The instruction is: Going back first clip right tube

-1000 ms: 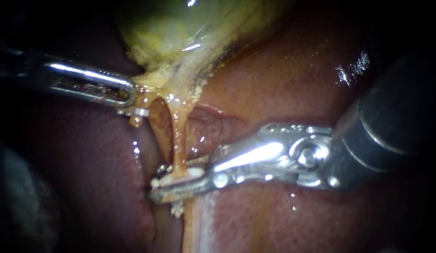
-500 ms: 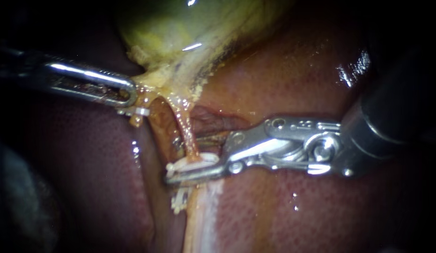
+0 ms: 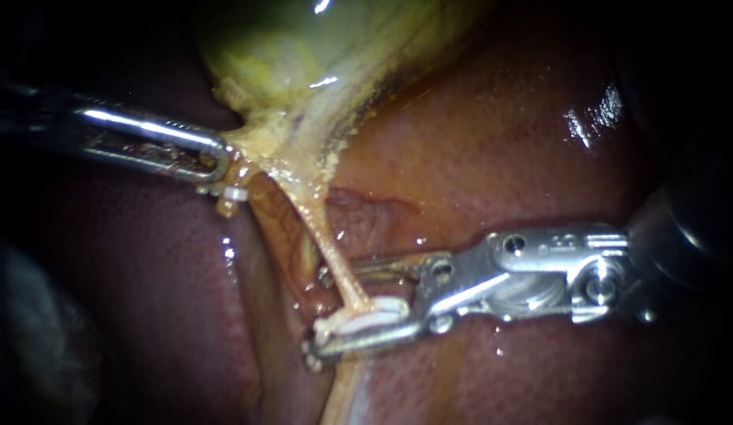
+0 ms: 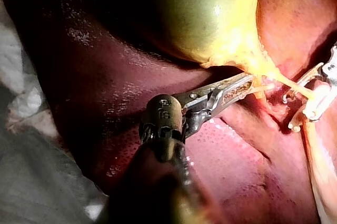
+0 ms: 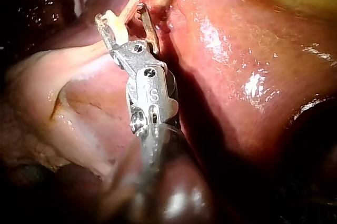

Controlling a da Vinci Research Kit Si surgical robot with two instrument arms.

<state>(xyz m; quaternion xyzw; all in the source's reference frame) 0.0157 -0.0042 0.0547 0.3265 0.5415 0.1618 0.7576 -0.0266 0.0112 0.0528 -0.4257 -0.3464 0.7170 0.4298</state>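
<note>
Endoscope view first. The left instrument (image 3: 212, 157) has its jaws closed tight on pale tissue at the neck of the gallbladder (image 3: 303, 47). A small white piece (image 3: 235, 191) sits just under their tip. The right instrument (image 3: 319, 315) has its jaws apart, with a clear gap between them. A white clip (image 3: 370, 315) lies along the inside of the lower jaw. The right tube (image 3: 323, 232) runs down from the gallbladder and meets this clip between the jaws. Red liver (image 3: 500, 134) lies behind everything.

Left wrist view. The left instrument (image 4: 247, 81) is clamped on yellow tissue under the green gallbladder (image 4: 210, 13). Just ahead of its jaws the tube (image 4: 287, 80) stretches to the other instrument (image 4: 288, 112), whose jaws stand open around it, and the clip (image 4: 318, 103) is in their mouth.

Right wrist view. The right instrument (image 5: 121, 16) shows two spread jaws. The clip (image 5: 117, 29) rests against one of them, and the tube (image 5: 134, 2) passes between them. The liver (image 5: 237, 76) lies beside the shaft.
</note>
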